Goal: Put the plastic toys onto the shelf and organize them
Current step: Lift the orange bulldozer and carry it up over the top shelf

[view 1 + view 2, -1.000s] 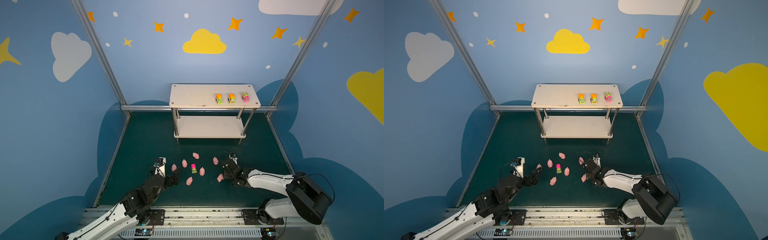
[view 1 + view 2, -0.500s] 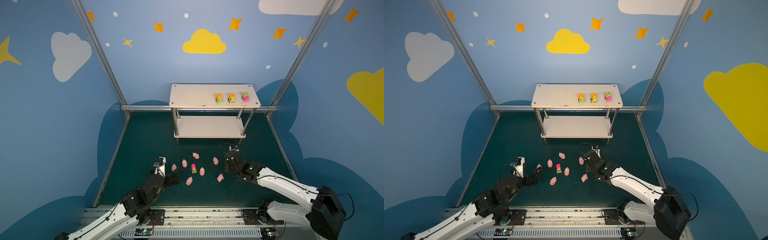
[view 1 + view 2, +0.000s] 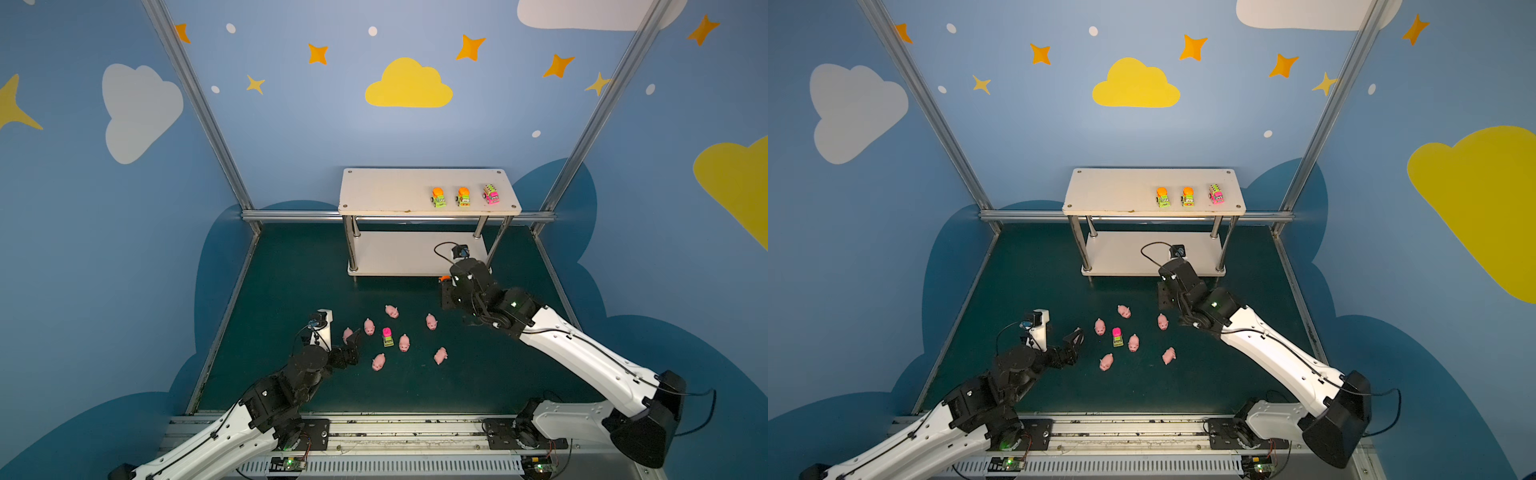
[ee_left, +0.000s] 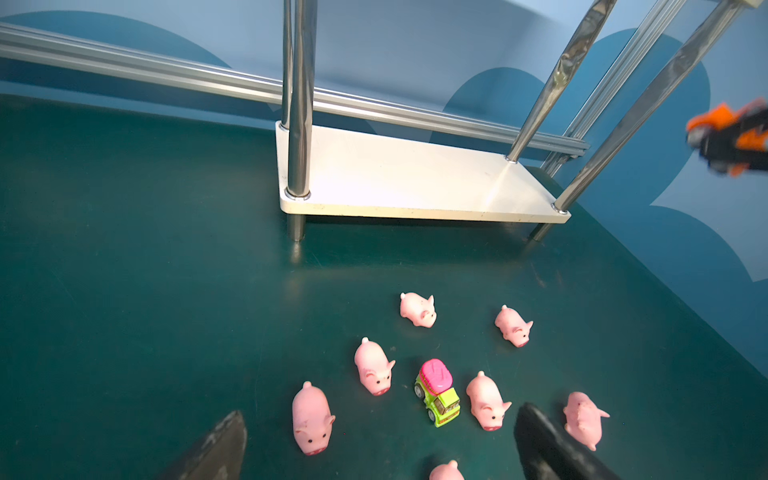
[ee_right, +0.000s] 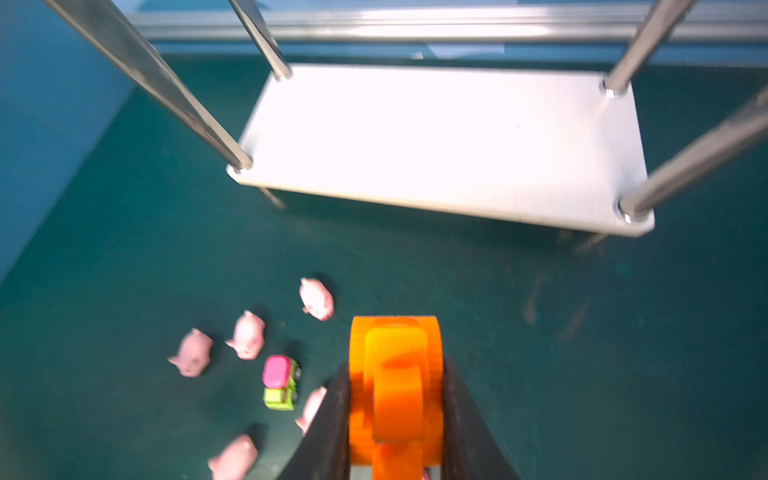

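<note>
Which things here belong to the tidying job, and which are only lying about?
Job: shelf; three vehicles on top of it; orange toy held by right gripper; seven pigs and green-pink vehicle on the mat.
Not the job: frame rail; wall stickers.

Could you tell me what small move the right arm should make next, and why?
Probably raise the right gripper, shut on the orange vehicle, toward the top board. It hangs low by the lower board's front edge, while the three placed vehicles line the top board's right part, with bare space to their left.
</note>
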Motion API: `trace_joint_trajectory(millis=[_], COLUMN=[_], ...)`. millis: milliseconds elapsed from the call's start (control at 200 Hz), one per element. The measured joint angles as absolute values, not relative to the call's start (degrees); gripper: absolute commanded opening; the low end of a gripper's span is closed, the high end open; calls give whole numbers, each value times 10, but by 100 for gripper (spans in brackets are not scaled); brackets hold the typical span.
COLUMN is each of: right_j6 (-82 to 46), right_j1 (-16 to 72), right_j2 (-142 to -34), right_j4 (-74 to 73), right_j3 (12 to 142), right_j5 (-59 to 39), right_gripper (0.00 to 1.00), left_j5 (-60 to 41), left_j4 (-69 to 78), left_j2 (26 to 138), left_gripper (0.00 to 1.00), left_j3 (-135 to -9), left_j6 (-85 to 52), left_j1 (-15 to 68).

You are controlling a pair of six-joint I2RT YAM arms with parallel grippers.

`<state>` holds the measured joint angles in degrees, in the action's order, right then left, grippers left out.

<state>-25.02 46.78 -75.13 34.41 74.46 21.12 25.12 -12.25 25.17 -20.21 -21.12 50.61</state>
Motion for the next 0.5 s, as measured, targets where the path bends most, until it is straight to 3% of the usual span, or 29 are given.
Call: trace_joint_trajectory(millis=[501], right_j6=[-125], right_j1=[454], right_j2=[-985], right_j4=[420], right_j3=[1186], right_j5=[199], right_gripper=[29], left_j5=[262], left_j4=[-103], left_j2=[267], left_gripper=[100], left_j3=[-234], left_j6=[-177], left_j1=[499])
